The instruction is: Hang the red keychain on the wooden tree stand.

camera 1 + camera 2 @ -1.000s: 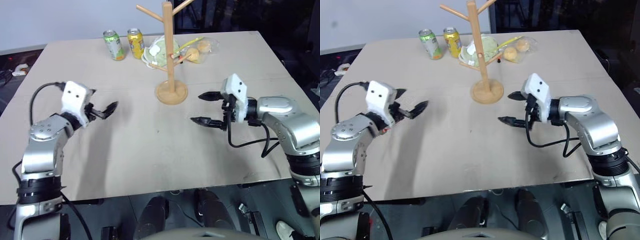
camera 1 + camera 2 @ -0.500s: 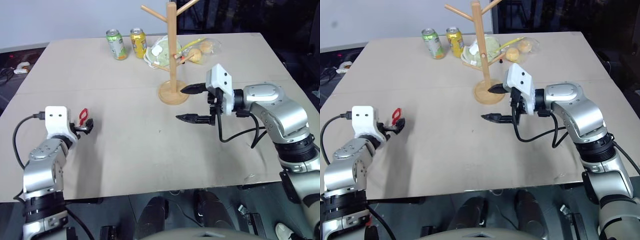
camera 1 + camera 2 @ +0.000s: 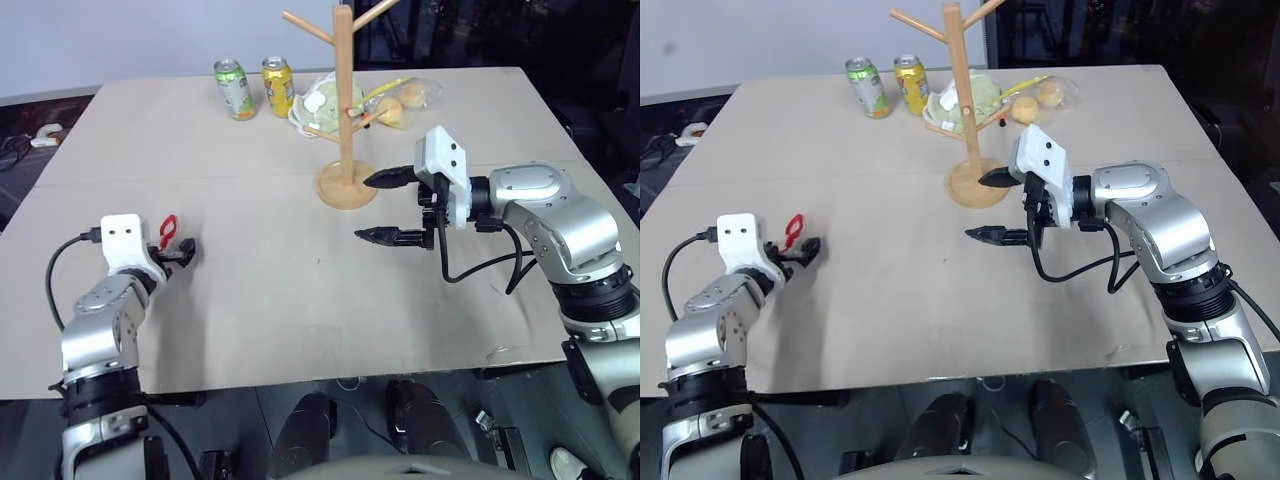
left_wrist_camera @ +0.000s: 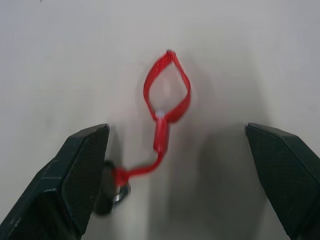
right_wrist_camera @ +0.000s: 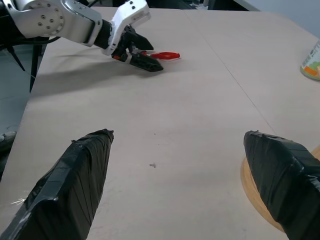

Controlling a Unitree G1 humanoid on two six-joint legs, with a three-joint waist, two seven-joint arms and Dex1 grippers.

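Illumination is bright, even and diffuse from overhead across the table (image 3: 300,290). Shadows are soft: a faint patch lies under the left gripper (image 3: 180,252) and another under the right gripper (image 3: 385,208). The room behind the far edge is dark only on the right. In the left wrist view the red keychain (image 4: 162,107) is slightly blurred (soft edges, dim shadow beside it). No strong glare.
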